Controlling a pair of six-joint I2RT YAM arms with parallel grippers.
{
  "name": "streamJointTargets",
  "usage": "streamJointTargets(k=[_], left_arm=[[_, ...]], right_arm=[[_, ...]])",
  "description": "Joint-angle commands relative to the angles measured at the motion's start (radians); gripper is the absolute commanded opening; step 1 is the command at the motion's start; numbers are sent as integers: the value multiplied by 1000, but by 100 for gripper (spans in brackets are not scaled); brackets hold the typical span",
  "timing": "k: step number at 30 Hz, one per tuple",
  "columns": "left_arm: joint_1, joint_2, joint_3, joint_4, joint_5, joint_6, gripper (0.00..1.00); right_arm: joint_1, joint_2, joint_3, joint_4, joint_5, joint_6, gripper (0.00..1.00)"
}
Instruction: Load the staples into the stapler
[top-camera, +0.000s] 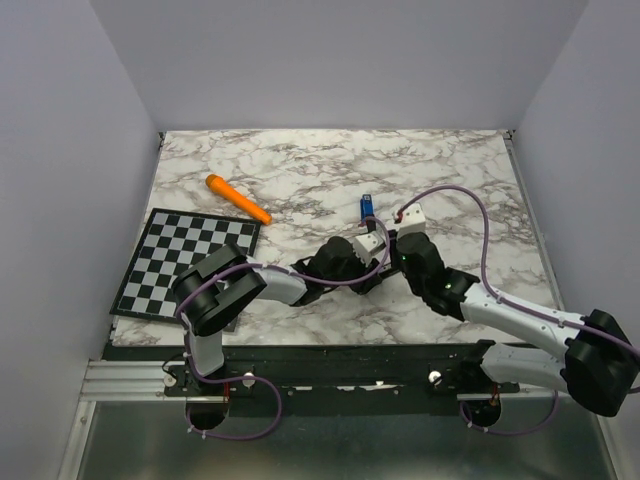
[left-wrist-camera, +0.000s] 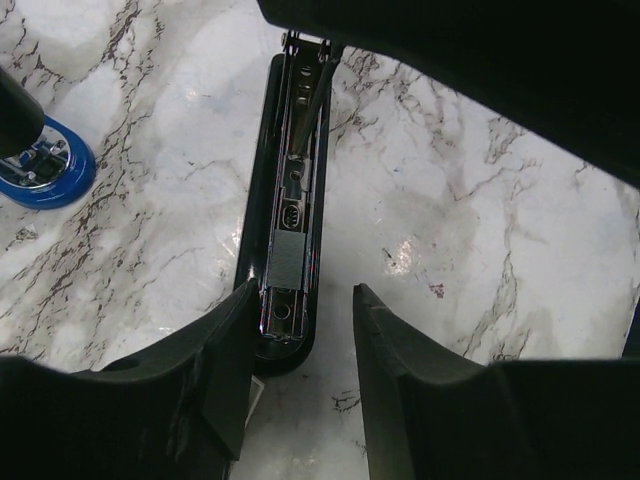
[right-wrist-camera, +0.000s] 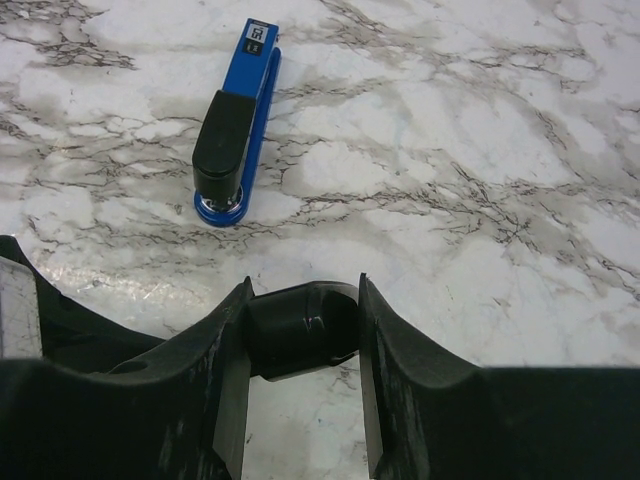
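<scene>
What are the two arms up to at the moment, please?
They are loading a black stapler lying open on the marble table. The right gripper is shut on a black part, apparently its swung-back top. The left gripper is open, straddling the stapler's near end. A grey strip, seemingly the staples, lies in the channel.

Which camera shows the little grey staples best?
The left wrist view. There the staples lie as a grey strip in the open black stapler's metal channel, close up. In the top view the arms cover that spot, and the right wrist view shows the blue stapler but no staples.
</scene>
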Motion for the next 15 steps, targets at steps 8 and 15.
streamJointTargets(k=[8, 15], left_arm=[[12, -50, -59, 183, 91, -56, 58], [62, -139, -127, 286, 86, -122, 73]], right_arm=[[104, 161, 17, -110, -35, 232, 33], [115, 198, 37, -145, 33, 258, 31]])
